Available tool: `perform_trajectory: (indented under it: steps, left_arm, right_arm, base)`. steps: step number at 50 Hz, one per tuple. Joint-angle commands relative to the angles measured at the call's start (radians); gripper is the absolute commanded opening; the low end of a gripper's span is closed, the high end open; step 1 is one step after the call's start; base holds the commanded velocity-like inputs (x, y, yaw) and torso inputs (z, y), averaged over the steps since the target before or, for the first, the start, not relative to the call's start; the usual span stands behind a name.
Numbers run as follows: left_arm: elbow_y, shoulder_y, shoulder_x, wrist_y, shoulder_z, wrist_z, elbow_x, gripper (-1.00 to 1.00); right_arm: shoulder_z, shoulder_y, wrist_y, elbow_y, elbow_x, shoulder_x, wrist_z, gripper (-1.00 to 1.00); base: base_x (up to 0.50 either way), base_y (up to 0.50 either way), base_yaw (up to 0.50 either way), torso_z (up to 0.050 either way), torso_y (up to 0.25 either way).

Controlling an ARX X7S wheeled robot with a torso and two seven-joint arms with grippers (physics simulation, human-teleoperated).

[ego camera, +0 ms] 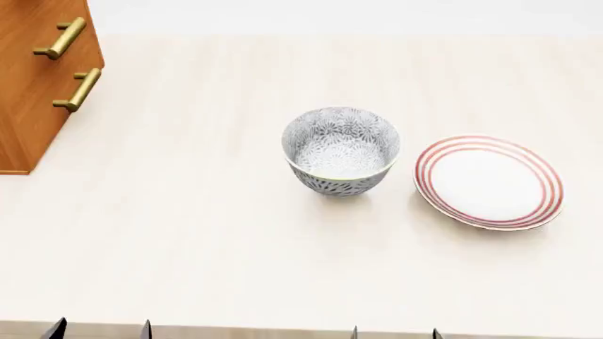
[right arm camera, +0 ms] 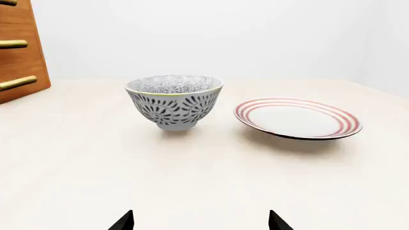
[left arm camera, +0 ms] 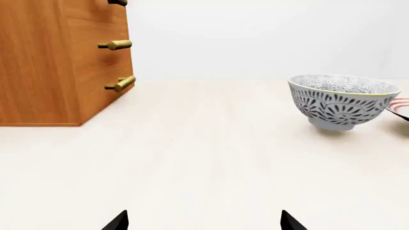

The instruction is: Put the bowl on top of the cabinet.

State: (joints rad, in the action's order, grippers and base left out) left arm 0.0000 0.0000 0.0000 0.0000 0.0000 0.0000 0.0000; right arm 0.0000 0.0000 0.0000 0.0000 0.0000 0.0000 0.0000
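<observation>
No text, label, brand, number or sign can be read in any view. The bowl (ego camera: 340, 150) bears only a floral pattern, the plate (ego camera: 488, 181) only red rings, and the cabinet (left arm camera: 57, 62) shows plain wood and brass handles.

A pale surface (ego camera: 188, 233) carries the bowl (ego camera: 340, 150) near its middle, a plate (ego camera: 488, 181) just beside it, and the cabinet (ego camera: 38, 78) at the far left corner.

The bowl (right arm camera: 174, 101) stands upright beside the plate (right arm camera: 298, 118), hand (right arm camera: 200, 221) open.
</observation>
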Motion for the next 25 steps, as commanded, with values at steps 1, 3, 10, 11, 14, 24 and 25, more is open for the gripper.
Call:
perform_trajectory:
  steps: [1,3,10,11,14,24,25]
  left_arm:
    - [0.0,0.0,-0.011,0.0,0.012,-0.012,-0.011,1.0]
    - [0.003,0.001,-0.021,0.0,0.024,-0.026,-0.02,1.0]
    - [0.0,-0.003,-0.041,-0.003,0.047,-0.051,-0.039,1.0]
    - [0.001,-0.002,-0.043,-0.003,0.05,-0.054,-0.04,1.0]
    - [0.003,-0.003,-0.049,-0.004,0.056,-0.06,-0.049,1.0]
    - [0.08,0.025,-0.068,-0.029,0.073,-0.086,-0.062,1.0]
    - [0.124,0.043,-0.072,-0.028,0.073,-0.097,-0.054,1.0]
  right_arm:
    - [-0.003,-0.003,0.001,-0.005,0.009,0.009,0.01,1.0]
    - [-0.025,0.001,-0.001,0.002,0.02,0.02,0.023,1.0]
    - [-0.047,0.001,0.0,-0.003,0.05,0.04,0.044,1.0]
    - [-0.049,0.002,-0.002,-0.002,0.053,0.042,0.046,1.0]
    - [-0.048,0.003,0.007,-0.012,0.068,0.045,0.058,1.0]
    - [-0.065,-0.017,0.053,-0.093,0.068,0.056,0.117,1.0]
    - [-0.067,-0.028,0.062,-0.128,0.057,0.054,0.135,1.0]
  base:
    - [0.0,0.0,0.0,0.0,0.0]
    - [0.0,0.0,0.0,0.0,0.0]
    - [0.0,0.0,0.0,0.0,0.0]
    - [0.0,0.0,0.0,0.0,0.0]
    - [0.0,0.0,0.0,0.0,0.0]
    - [0.0,0.0,0.0,0.0,0.0]
    - [0.0,0.0,0.0,0.0,0.0]
